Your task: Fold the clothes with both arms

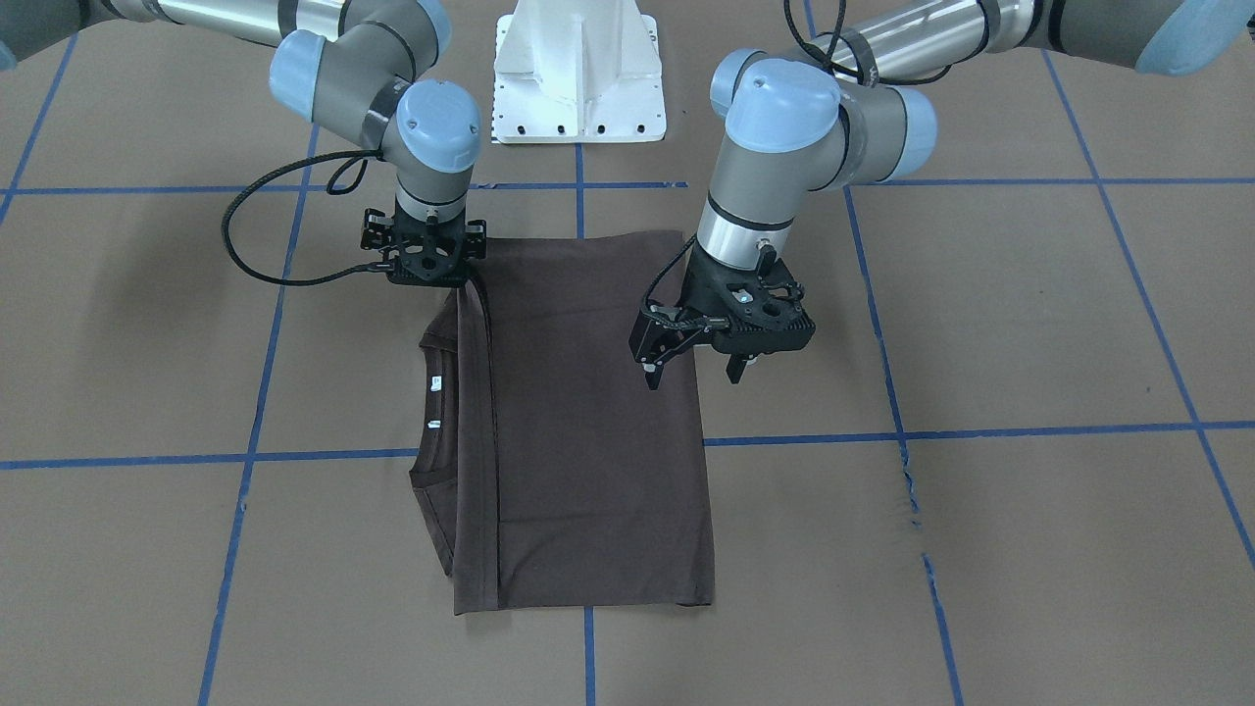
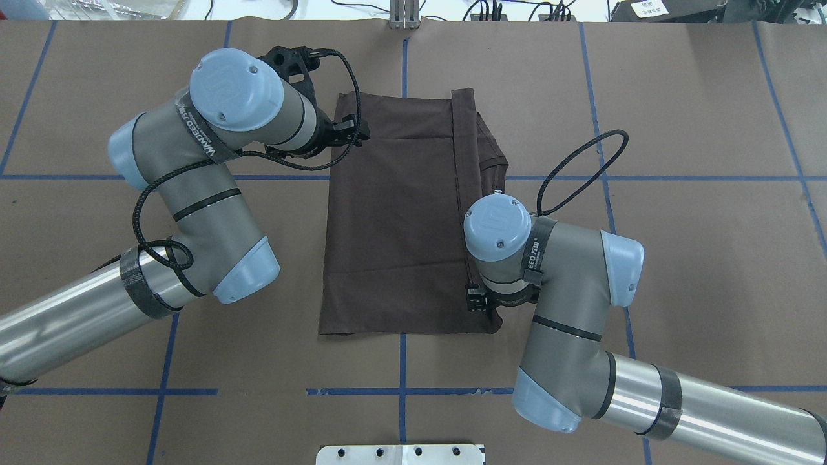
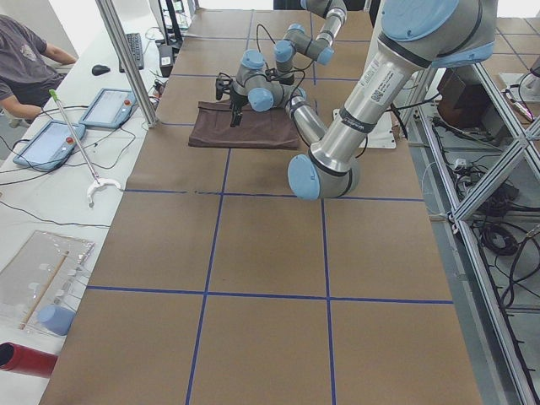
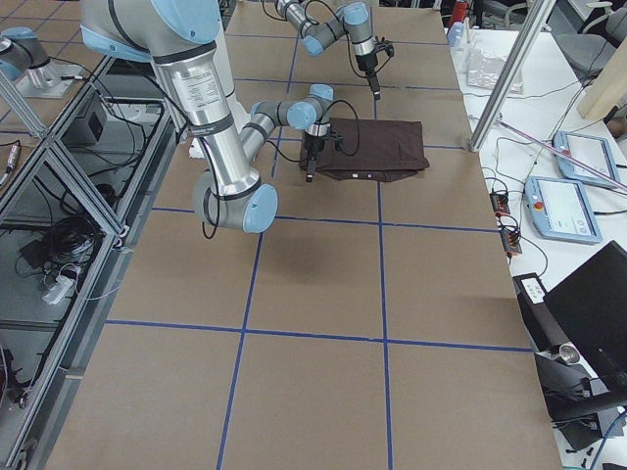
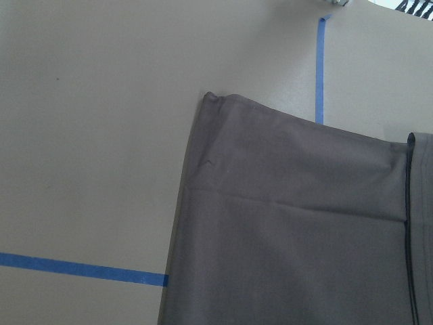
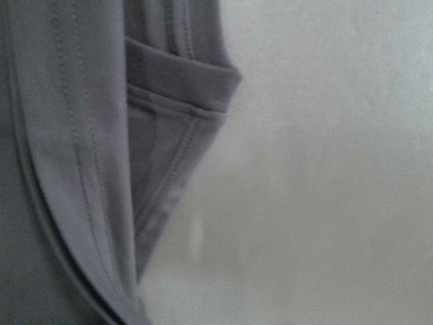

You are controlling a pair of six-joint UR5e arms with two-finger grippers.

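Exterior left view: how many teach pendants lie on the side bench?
2: one teach pendant beside the metal post, another nearer the camera, before the seated person.

The T-shirt [image 1: 588,422] lay folded into a tall rectangle on the brown table [image 1: 1029,324], which was crossed by blue tape lines. Its collar [image 1: 427,461] and white neck label [image 1: 434,382] were on the view's left side. The left gripper [image 1: 692,378] hung over the shirt's opposite long edge with jaws spread apart, while the right gripper [image 1: 431,257] pointed straight down at the shirt's far collar-side corner, its fingertips hidden beneath its own body.
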